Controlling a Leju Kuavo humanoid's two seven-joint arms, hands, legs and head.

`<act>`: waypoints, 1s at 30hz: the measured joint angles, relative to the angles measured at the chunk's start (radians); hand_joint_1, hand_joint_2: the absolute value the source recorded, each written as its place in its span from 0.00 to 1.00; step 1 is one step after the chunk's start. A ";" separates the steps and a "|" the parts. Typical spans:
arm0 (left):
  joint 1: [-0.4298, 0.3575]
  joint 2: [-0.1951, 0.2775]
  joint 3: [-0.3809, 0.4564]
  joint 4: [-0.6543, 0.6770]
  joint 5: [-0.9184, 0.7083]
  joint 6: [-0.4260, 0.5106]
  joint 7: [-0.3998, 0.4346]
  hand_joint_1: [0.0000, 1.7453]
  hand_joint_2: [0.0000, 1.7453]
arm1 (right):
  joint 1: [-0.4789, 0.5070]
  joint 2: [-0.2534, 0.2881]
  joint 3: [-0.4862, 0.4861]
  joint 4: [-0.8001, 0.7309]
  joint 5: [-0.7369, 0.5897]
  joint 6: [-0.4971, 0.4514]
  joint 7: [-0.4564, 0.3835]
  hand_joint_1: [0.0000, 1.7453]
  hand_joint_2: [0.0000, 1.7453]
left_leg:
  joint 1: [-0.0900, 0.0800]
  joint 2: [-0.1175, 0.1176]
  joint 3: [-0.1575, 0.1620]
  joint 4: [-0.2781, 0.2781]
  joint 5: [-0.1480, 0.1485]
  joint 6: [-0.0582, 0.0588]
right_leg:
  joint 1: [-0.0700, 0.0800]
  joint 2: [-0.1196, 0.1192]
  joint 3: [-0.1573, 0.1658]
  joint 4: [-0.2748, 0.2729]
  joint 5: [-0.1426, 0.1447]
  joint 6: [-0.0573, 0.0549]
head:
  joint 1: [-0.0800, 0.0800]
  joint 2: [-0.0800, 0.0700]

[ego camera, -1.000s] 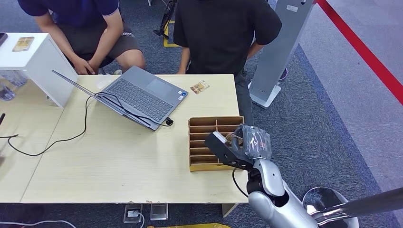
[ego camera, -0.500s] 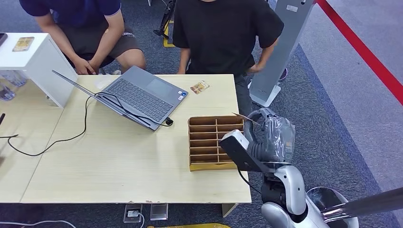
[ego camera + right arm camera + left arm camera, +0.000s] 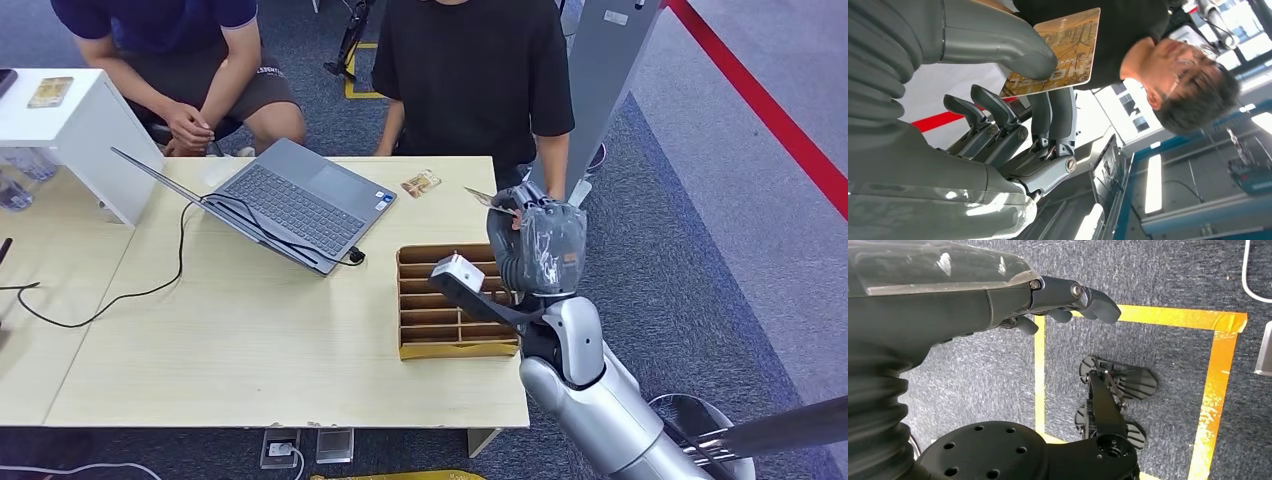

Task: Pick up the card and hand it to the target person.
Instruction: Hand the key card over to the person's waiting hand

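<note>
Right hand is raised above the far right corner of the wooden table, just beyond the cardboard slot organizer. It is pinching the card between thumb and fingers; the right wrist view shows the thumb pressing on the card's printed face with two fingers behind it, the other fingers curled loosely below. The card is sticking out from the top of the hand, tilted, and pointing toward the person in the black shirt, who is standing at the far edge of the table directly behind the organizer. The person's arm is hanging down just beside the hand; contact between them cannot be told.

Left hand is hanging over grey carpet with yellow tape lines; its fingers are slightly curled and apart, holding nothing.

An open grey laptop is sitting on the table well left of the organizer, with a black cable trailing off it. A second small card is lying flat on the table beyond the organizer, near the far edge. A seated person in a dark blue shirt is behind the laptop.
</note>
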State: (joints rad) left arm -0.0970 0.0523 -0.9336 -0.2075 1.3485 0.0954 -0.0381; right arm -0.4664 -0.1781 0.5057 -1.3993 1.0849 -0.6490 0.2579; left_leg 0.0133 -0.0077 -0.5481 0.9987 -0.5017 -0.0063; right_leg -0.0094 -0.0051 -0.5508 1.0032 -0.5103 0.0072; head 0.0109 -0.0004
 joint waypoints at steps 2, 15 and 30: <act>-0.001 0.000 -0.007 0.000 -0.001 0.005 0.004 0.00 1.00 | -0.050 0.020 0.009 0.088 0.002 -0.010 -0.002 0.99 1.00 | 0.000 0.000 -0.001 0.000 0.000 0.000 | 0.000 0.000 0.000 0.000 0.000 0.000 | 0.000 0.000; -0.003 0.000 -0.034 0.000 0.012 0.025 0.020 0.00 1.00 | -0.250 0.126 0.066 0.534 0.040 -0.031 0.002 0.99 1.00 | 0.000 -0.001 -0.001 0.000 0.000 0.000 | 0.000 0.000 -0.001 0.000 0.000 0.000 | 0.000 0.000; -0.003 0.000 -0.045 0.000 0.032 0.028 0.008 0.00 1.00 | -0.344 0.195 0.112 0.734 0.022 -0.040 -0.007 0.99 1.00 | 0.000 0.000 0.000 0.000 0.000 0.000 | 0.000 0.000 -0.001 0.000 0.000 0.000 | 0.000 0.000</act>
State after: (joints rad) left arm -0.0995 0.0526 -0.9782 -0.2075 1.3809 0.1235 -0.0298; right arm -0.8102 0.0167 0.6178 -0.6657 1.1066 -0.6894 0.2512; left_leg 0.0132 -0.0080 -0.5484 0.9988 -0.5018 -0.0064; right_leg -0.0095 -0.0052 -0.5520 1.0031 -0.5104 0.0072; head 0.0113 -0.0003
